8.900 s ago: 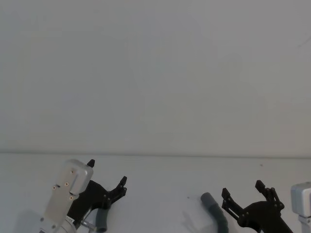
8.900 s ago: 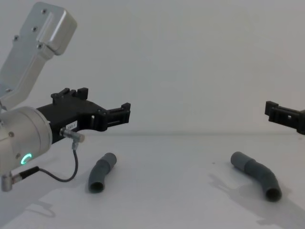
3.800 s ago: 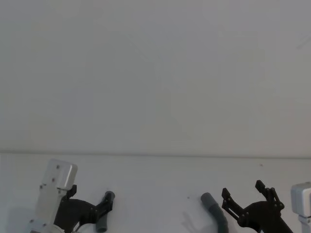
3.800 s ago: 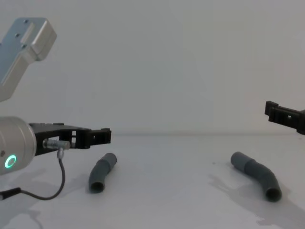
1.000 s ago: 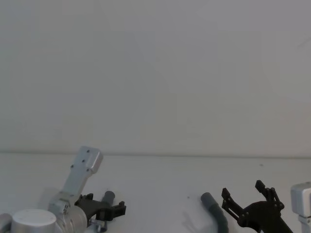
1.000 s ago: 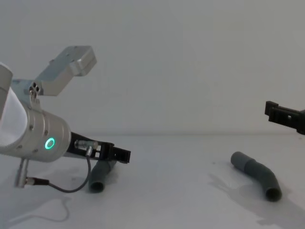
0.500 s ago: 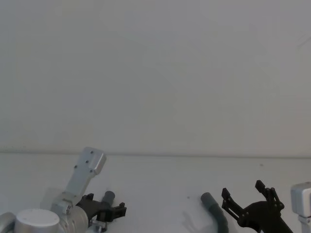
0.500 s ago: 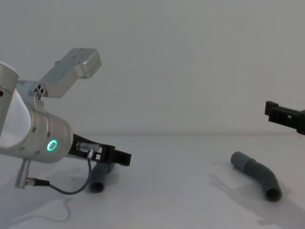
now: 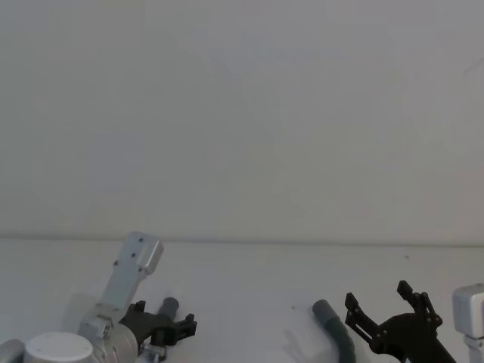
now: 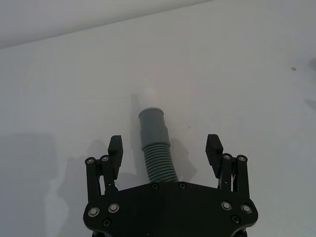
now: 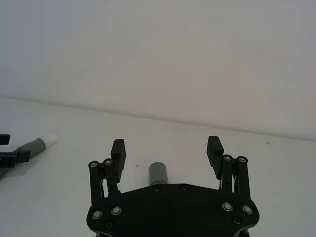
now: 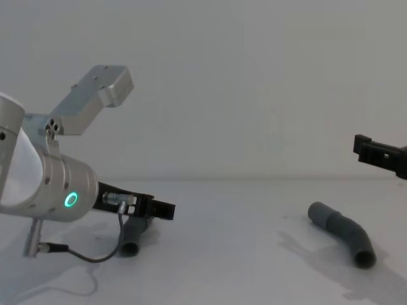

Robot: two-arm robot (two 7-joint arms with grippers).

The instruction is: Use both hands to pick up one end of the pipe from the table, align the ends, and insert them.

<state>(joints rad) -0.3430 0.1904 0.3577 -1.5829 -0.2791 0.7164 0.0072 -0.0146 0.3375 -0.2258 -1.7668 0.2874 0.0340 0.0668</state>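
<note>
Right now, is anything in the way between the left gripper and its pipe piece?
No, nothing visible. The open left gripper has its fingers either side of the left pipe piece, which lies on the table. The right gripper hovers open near the other piece.

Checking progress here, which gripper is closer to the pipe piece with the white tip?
Left. The left gripper, open, straddles the white-tipped piece; the right gripper, open too, hangs above the other piece, far off.

Pipe pieces: two are counted, the left piece point(image 10: 154, 134) and the right piece point(image 12: 343, 232).
White stub point(image 10: 149, 94): one.
Tools: two, the left tool point(image 10: 165, 150) and the right tool point(image 11: 166, 145).
Tabletop point(image 12: 241, 254): one.
</note>
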